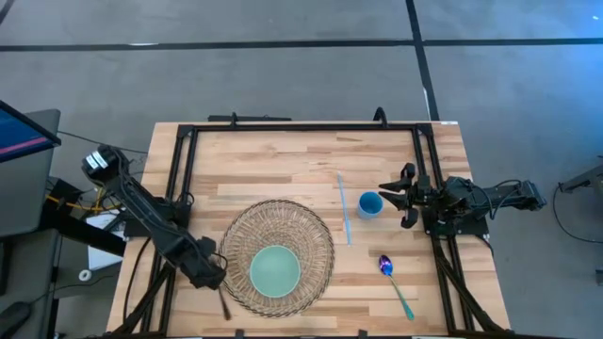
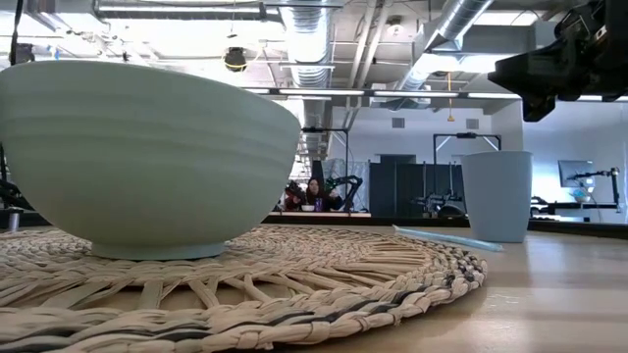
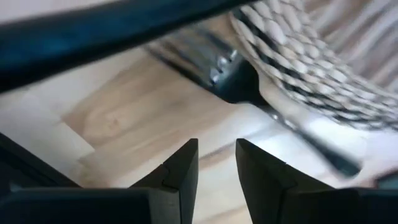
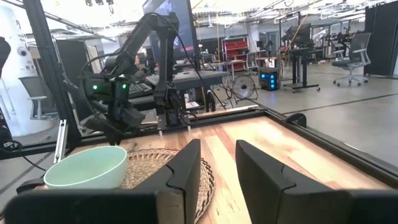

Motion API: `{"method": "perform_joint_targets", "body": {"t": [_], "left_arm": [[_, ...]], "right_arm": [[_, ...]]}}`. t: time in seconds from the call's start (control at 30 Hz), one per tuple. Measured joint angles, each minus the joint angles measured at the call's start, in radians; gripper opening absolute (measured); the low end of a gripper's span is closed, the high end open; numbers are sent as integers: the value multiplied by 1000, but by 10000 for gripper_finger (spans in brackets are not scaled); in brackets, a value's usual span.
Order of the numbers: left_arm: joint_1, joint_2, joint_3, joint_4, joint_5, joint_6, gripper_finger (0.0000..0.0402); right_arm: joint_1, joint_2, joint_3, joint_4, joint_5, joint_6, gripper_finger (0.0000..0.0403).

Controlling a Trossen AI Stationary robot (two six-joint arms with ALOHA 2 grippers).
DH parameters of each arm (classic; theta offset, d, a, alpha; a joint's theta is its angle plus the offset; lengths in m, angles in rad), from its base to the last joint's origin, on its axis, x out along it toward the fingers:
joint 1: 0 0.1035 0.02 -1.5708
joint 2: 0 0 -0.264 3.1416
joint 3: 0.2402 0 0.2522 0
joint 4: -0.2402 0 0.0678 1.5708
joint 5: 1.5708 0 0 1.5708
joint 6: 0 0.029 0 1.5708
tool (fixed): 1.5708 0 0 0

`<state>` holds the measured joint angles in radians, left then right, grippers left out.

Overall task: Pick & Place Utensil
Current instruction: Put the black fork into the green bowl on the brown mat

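A dark fork [image 1: 224, 303] lies flat on the wooden table at the near left rim of a round woven mat [image 1: 316, 235]. My left gripper [image 1: 209, 271] hovers low just beside it, open by a narrow gap and empty. In the left wrist view the fork [image 3: 239, 78] lies ahead of my left gripper [image 3: 217, 165], its handle running along the mat [image 3: 298, 43]. A spoon [image 1: 395, 282] with a purple bowl and teal handle lies right of the mat. My right gripper [image 1: 388, 196] waits above the table by a blue cup [image 1: 370, 204], open by a narrow gap, and it also shows in the right wrist view [image 4: 217, 168].
A mint-green bowl [image 1: 275, 270] stands on the mat, large in the low view [image 2: 147, 157]. A pale blue straw [image 1: 344, 209] lies between the mat and the cup [image 2: 497, 194]. A black frame [image 1: 301, 127] borders the table's far, left and right sides.
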<state>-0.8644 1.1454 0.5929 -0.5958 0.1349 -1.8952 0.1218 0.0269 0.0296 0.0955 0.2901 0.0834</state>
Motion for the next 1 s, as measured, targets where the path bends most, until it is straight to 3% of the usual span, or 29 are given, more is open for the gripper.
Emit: {"method": "perform_joint_targets", "body": {"t": [0.2, 0.37, 0.7, 1.0], "left_arm": [[1, 12, 0, 31, -61, -16, 108], [3, 40, 0, 173, -141, -48, 108], [3, 163, 5, 291, -83, -107, 108], [3, 175, 4, 289, -74, -102, 108]], "right_arm": [[0, 0, 0, -7, 0, -2, 95], [0, 0, 0, -7, 0, -4, 95], [0, 0, 0, -11, 0, -4, 95], [0, 0, 0, -10, 0, -4, 95]]}}
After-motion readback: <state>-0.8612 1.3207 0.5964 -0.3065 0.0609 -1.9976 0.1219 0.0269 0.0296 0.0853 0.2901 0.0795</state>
